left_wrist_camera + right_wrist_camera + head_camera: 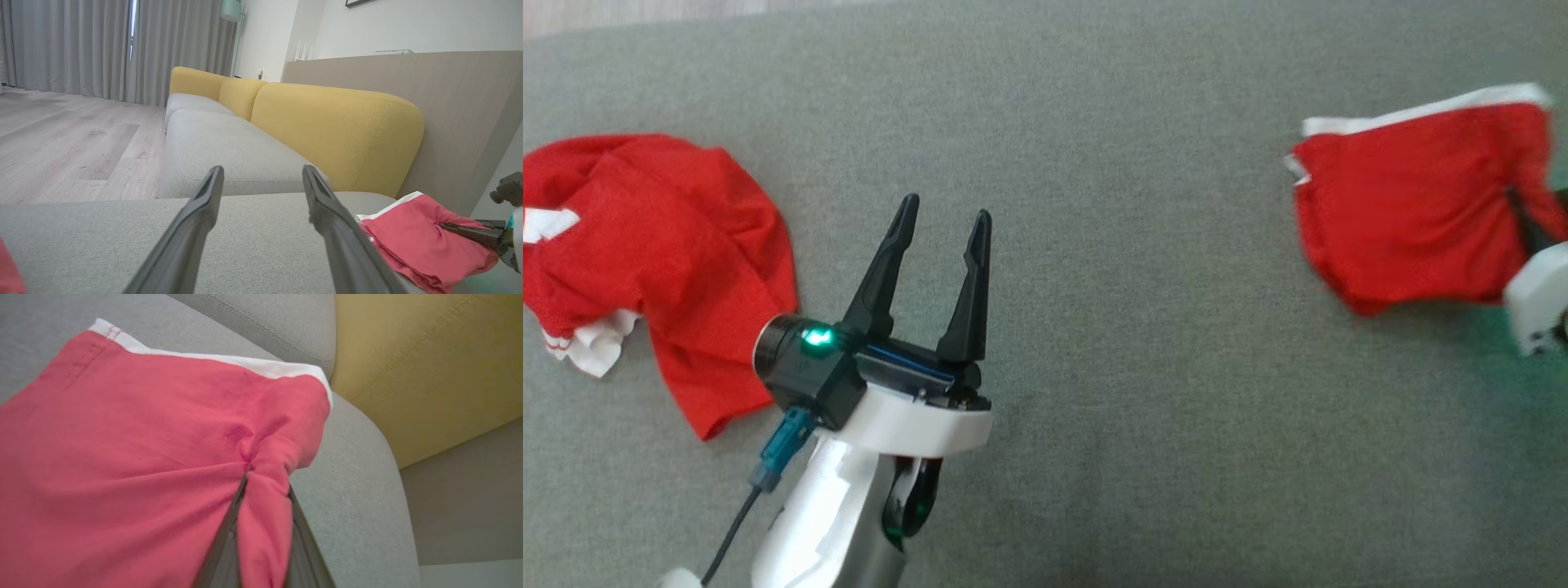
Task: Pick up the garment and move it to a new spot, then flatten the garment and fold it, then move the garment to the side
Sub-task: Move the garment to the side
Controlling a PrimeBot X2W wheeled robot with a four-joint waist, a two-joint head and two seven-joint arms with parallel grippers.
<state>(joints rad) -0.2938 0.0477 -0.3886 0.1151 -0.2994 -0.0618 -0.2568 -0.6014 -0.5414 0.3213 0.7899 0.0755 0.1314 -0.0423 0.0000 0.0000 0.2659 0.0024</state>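
Grey sofa seat fabric (1094,367) spreads across the head view, and the left wrist view adds a yellow backrest (339,130) behind it, with wooden floor (61,143) and long grey curtains (81,45) beyond.

The left gripper (947,208) hovers over the middle of the seat with its two dark fingers spread wide and nothing between them. A crumpled red garment (662,269) with white trim lies just beside the left gripper, on its left side. Well to the right of the left gripper sits the folded red garment (1405,212), a white band along its far edge, close to the seat's rounded corner.

The right gripper (265,486) has its fingers nearly closed, pinching a bunched ridge of that folded cloth, which puckers around the tips. Whether the cloth is lifted clear of the seat or resting on it cannot be told.
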